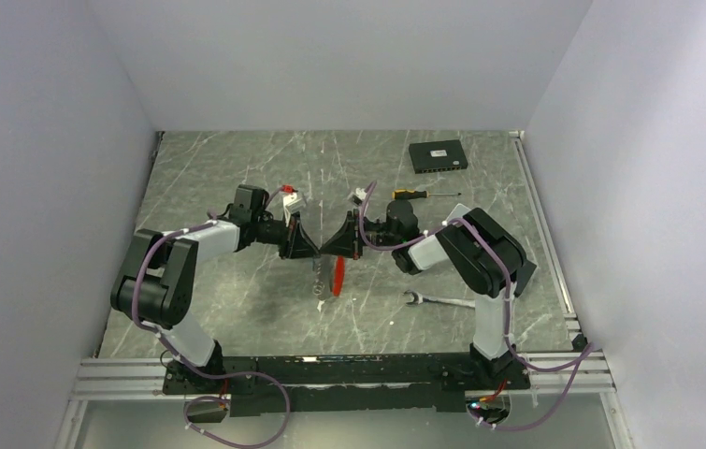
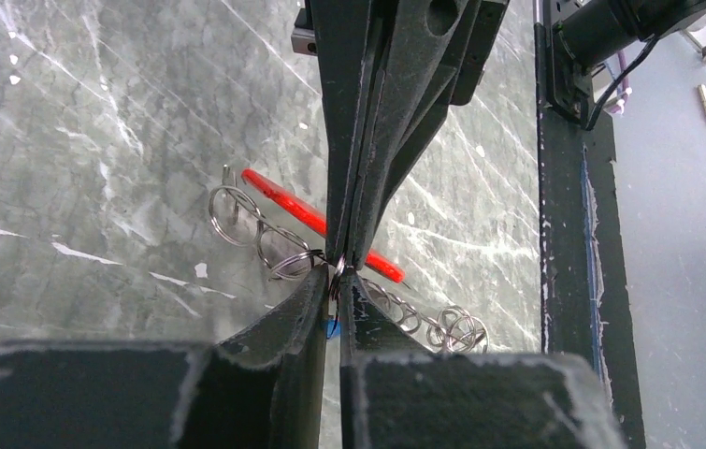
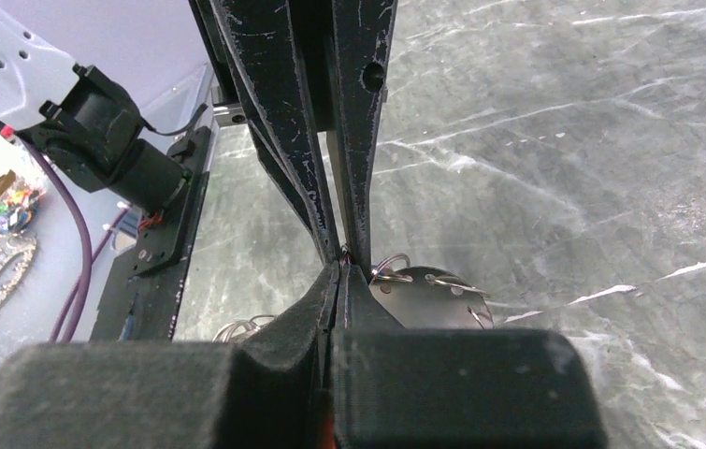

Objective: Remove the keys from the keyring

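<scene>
Tabletop of grey marble, pale walls

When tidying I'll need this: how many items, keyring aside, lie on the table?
At least 4: box far right, screwdriver just nearer, wrench front right, flat item partly hidden under the right arm. More may be hidden.

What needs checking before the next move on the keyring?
1. Left gripper shut: ok.
2. Right gripper shut: ok.
3. Both tips pinch the keyring at the same spot: ok.
4. Blue-headed key held by the left fingers: cannot tell, only a blue sliver shows.
5. Red tag outside both grips: ok.
6. Wrench apart from the keyring: ok.
</scene>
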